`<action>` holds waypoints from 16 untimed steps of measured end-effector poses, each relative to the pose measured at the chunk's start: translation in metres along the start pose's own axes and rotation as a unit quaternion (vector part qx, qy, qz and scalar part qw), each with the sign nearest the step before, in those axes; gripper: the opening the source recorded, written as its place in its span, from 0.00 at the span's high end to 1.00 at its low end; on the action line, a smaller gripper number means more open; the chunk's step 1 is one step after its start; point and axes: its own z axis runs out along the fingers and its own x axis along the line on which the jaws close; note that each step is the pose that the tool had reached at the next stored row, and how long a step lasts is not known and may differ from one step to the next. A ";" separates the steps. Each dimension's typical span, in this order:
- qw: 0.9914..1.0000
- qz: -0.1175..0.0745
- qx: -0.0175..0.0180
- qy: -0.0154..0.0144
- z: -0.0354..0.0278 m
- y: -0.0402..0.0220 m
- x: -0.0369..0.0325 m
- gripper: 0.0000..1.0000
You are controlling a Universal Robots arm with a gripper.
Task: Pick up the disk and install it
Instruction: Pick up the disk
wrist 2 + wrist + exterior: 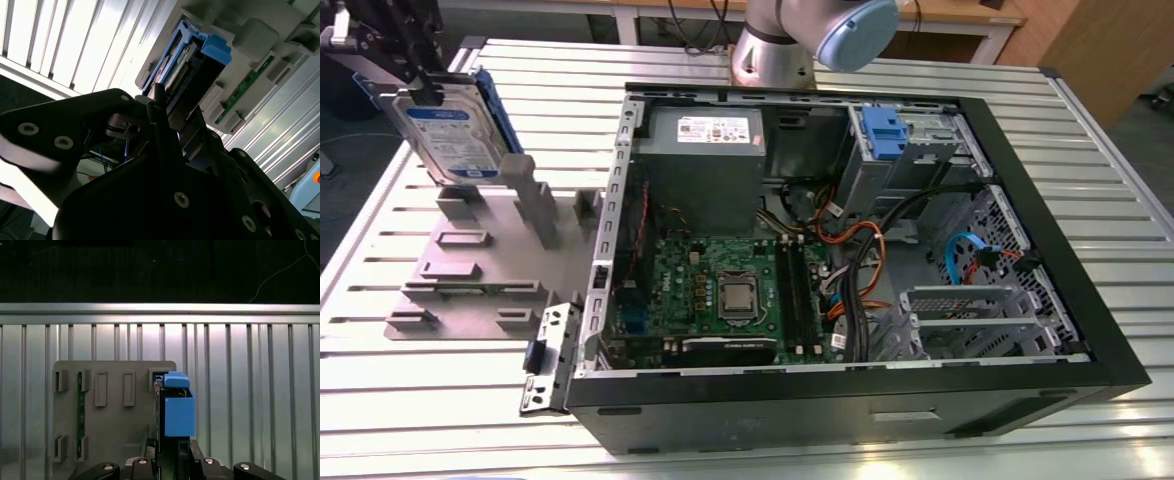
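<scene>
The setting is a robotics laboratory or test cell. Indicators: a ribbed aluminium bench (1107, 150) carrying the base of a robot arm (771, 60); an open computer case (854, 405) laid on its side with the motherboard (720, 290) exposed; a grey slotted fixture stand (467, 270); the gripper (416, 82) clamped on the disk (447, 135); a wooden desk (961, 15) with hanging cables (678, 25) behind.

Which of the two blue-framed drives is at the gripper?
The disk standing on edge over the grey slotted holder, its top clasped by the gripper. The other, a blue-handled drive carrier, sits atop the drive cage inside the computer case.
</scene>
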 end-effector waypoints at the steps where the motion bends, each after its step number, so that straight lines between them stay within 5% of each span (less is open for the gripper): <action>1: 1.000 0.000 0.000 0.000 0.0000 0.0000 0.0000 0.65; 6: 1.000 0.000 0.000 0.000 -0.0001 0.0000 0.0000 0.65; 7: 1.000 0.000 0.000 0.000 -0.0149 0.0003 -0.0010 0.65; 16: 1.000 0.000 0.000 0.000 -0.0241 0.0004 -0.0015 0.65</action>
